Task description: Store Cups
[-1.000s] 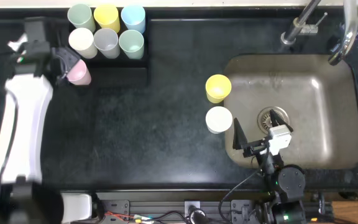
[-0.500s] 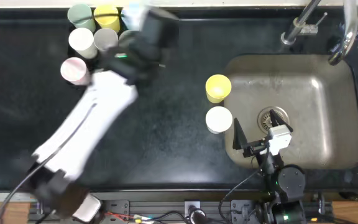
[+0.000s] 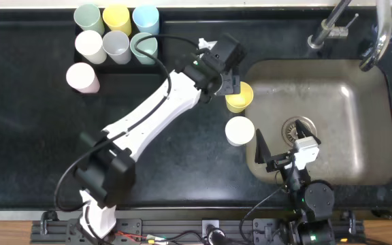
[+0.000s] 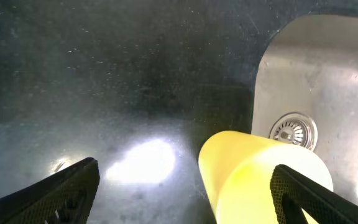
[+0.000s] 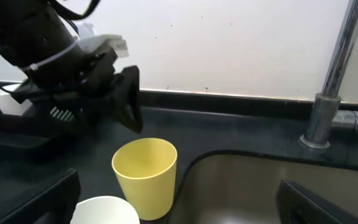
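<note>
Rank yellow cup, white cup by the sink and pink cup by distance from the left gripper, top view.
1. yellow cup, right at the left gripper.
2. white cup, beside the sink.
3. pink cup, far left.

A: Any lettering, numbers or signs to call out?
B: Nothing legible. The yellow cup [image 3: 238,96] shows a plain wall, and so does the white cup [image 3: 239,131].
A: And the worktop [image 3: 182,156]?
B: Bare dark speckle, no readable print on it.
</note>
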